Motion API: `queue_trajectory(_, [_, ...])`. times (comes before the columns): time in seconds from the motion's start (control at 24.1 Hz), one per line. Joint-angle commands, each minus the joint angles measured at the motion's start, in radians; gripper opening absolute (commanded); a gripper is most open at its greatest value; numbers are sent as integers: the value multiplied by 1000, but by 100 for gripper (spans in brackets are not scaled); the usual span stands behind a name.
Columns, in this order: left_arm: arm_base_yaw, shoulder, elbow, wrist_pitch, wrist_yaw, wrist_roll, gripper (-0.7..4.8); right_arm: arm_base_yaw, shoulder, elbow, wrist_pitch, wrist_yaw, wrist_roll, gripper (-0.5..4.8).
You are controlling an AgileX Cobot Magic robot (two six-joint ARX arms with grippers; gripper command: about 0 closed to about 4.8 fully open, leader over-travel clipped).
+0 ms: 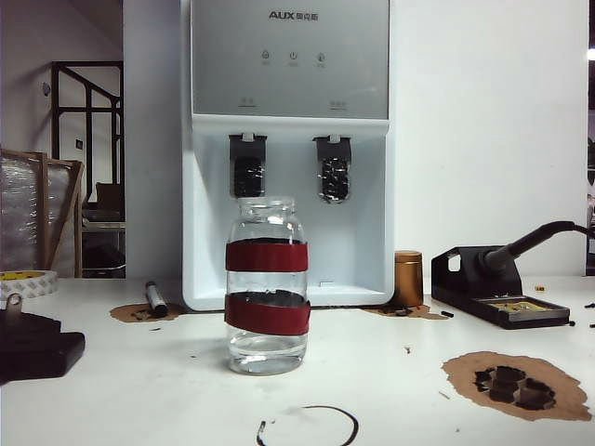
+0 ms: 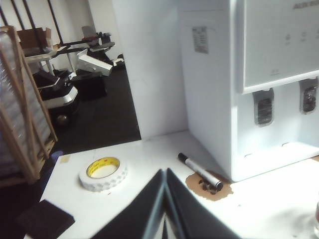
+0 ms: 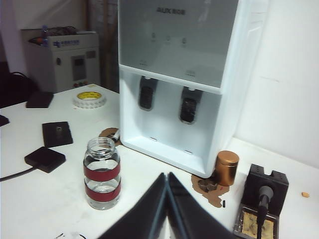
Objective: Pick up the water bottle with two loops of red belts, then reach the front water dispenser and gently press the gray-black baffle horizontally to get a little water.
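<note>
The water bottle (image 1: 267,284), two red bands round its body and a little water (image 1: 267,351) inside, stands upright on the white table (image 1: 112,390), just in front of the water dispenser (image 1: 288,153). A copper cylinder (image 1: 408,278) stands right of the dispenser; a marker (image 1: 155,298) lies left. Left gripper (image 2: 166,175) and right gripper (image 3: 167,179): jaws pressed together, holding nothing, well apart from the bottle.

On the table stood one water bottle (image 1: 267,284) with two red bands, one water dispenser (image 1: 288,149) with two dark baffles, one copper cylinder (image 1: 408,278), one tape roll (image 2: 103,174), one marker (image 2: 200,172), one soldering stand (image 1: 497,288). Two grippers, left gripper (image 2: 165,199) and right gripper (image 3: 167,204), both pressed closed.
</note>
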Motion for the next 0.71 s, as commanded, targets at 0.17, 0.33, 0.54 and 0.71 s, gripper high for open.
queue_trajectory(0.17, [0, 0, -11, 52, 2, -51, -5, -1, -1, -45, 91, 17, 10, -1])
queue_trajectory(0.33, [0, 0, -34, 127, 2, -95, -4, -1, 0, -84, 178, 18, 6, -1])
queue_trajectory(0.54, [0, 0, -87, 195, 4, -102, -5, -1, 0, -102, 277, 68, 7, -1])
queue_trajectory(0.71, [0, 0, -110, 226, 0, -118, -4, -1, -1, -129, 298, 69, 6, -1])
